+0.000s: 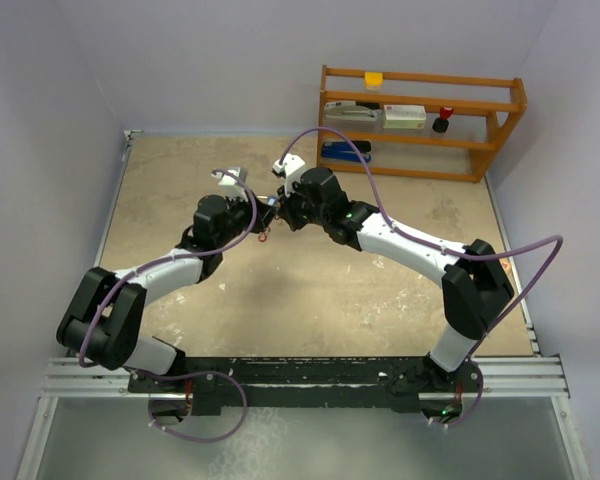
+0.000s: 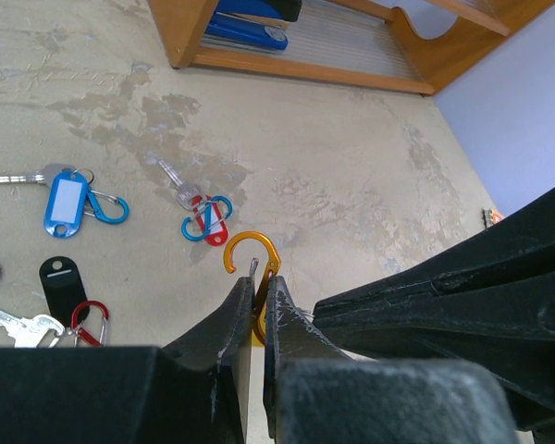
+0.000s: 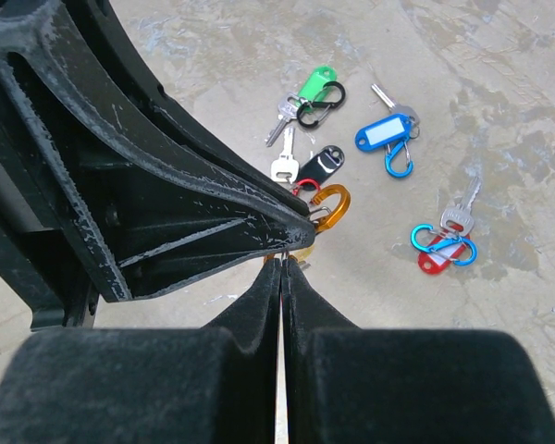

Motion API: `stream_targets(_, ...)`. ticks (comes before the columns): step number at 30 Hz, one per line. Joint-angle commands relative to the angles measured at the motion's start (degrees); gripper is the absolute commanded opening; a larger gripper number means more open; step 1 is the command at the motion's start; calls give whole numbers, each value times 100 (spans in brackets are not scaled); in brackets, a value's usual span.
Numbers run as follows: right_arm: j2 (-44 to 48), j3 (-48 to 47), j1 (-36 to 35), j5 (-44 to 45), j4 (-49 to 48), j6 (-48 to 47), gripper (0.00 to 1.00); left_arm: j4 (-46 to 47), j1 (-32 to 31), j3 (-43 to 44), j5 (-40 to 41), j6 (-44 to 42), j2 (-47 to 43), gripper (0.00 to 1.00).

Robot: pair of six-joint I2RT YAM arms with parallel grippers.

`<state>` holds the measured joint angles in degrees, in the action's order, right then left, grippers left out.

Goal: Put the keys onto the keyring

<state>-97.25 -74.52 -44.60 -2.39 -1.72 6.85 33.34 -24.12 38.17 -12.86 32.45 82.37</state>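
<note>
black fingers of the left claw fill the bottom of its wrist view. they are narrowed to a slit and pinch the lower end of an orange carabiner clip, whose hooked top stands just past the tips. a scrap of yellow shows low in the slit; i cannot tell what it is. the right claw presses in from the right with its fingers squeezed flat together, tips at or almost at the same clip. whether anything thin sits between them cannot be told.

beyond the left claw's tips and off to their left, the other keys lie flat on the desk. nearest the tips is the red-tagged key on a blue clip. farther left is the blue-tagged key, and close to the claw's left side the black-tagged key with a red clip. the green-tagged key shows only from the right wrist, farthest out from that claw.

as i judge it, the step in hand is readying the clip between both claws; the yellow-tagged key is probably already with it. the next move would call for one claw to steady the clip while the other lets go, fetches another key and works its loop through the gate, with little margin for misalignment.

both arms reach forward and bend inward, wrists meeting over the middle of the desk.
</note>
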Motion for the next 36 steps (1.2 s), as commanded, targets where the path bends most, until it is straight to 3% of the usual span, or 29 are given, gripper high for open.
stream_targets(1,5,-203,-2,-41,-190,-94,0,270,19,290,-135,22,24,0)
stream_targets(13,-92,-238,0,-41,-98,-175,1,199,21,454,-38,25,28,0)
stream_targets(15,-56,-226,1,-71,-67,-175,13,194,20,444,14,31,22,0)
stream_targets(19,257,-24,3,71,-141,-33,46,168,14,454,77,37,16,0)
stream_targets(23,688,346,8,981,-68,484,62,146,20,439,103,36,-20,0)
stream_targets(27,843,241,136,2454,580,884,69,155,21,373,93,51,-82,0)
stream_targets(36,1340,719,873,2618,607,1111,72,569,-13,182,-60,265,153,0)
